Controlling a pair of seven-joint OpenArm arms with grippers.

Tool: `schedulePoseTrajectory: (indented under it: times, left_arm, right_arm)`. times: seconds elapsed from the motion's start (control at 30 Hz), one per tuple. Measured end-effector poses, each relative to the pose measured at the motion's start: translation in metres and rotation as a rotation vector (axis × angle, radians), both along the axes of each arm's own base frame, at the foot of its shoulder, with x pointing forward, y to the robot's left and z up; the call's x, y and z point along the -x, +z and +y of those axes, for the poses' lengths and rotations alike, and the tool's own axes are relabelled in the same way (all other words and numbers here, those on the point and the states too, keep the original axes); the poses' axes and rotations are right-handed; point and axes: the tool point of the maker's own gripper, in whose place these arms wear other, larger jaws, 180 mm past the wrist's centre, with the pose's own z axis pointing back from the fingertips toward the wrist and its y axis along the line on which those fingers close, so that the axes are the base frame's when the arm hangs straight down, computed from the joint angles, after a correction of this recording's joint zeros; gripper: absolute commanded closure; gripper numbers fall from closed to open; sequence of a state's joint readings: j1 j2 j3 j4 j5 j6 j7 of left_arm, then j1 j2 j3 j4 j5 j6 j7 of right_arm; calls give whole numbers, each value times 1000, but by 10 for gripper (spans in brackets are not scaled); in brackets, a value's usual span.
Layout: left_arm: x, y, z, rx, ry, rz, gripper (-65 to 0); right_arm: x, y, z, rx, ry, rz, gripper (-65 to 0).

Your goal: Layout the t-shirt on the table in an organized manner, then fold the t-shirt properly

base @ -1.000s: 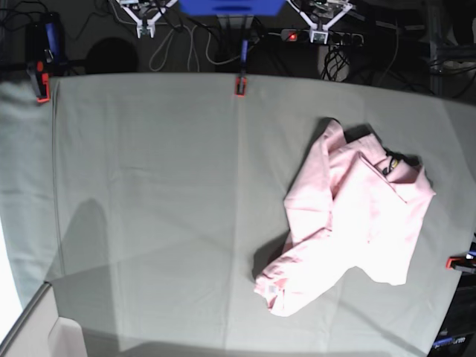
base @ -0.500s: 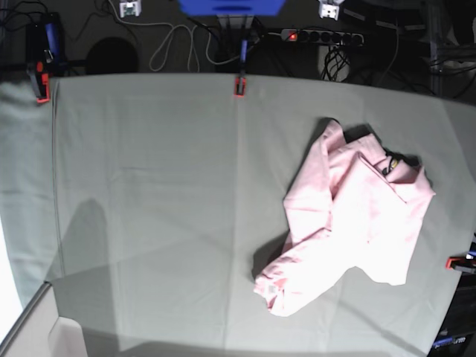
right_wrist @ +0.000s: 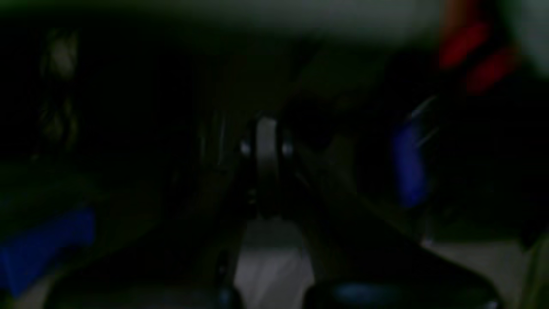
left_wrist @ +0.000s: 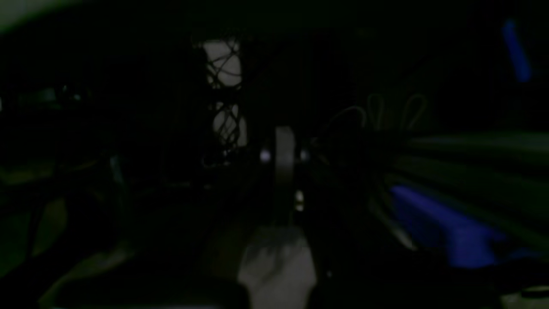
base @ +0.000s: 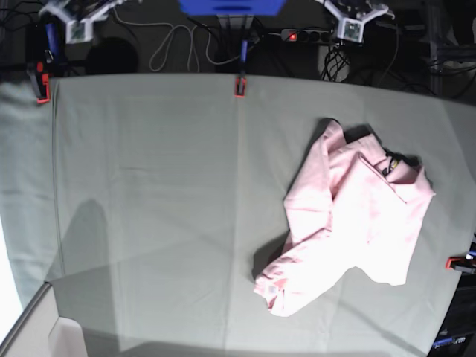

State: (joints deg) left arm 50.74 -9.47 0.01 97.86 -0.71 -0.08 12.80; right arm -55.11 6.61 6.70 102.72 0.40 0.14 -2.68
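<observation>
Lying crumpled on the grey-green draped table [base: 149, 186], the pale pink cotton t-shirt [base: 349, 223] runs diagonally, nearer the left gripper [base: 351, 28] (both clenched, empty) than the right gripper [base: 78, 28].

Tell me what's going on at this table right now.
Nothing is being handled at the moment. A pale pink t-shirt lies crumpled in a heap toward one side of the cloth-covered table, not yet spread out or folded. Both robot arms sit back beyond the far edge, well away from the shirt. The left gripper and the right gripper are both shut and empty. The wrist cameras show only dark, blurred views.
</observation>
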Motion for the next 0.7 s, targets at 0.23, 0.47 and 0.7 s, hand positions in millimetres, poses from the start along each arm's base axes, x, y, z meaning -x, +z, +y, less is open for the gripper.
schedulePoseTrajectory:
  times: [0.23,0.47,0.7]
  left_arm:
    - [-35,39,-13,170,105,32,0]
    - [-80,57,20,266,250,5,0]
    - [-99,66,47,306,342,1,0]
  right_arm:
    - [-59,52,10,-4,28,-200,0]
    - [-90,63,48,-89,85,-285,0]
    - [-111,48,118,-228,191,-181,0]
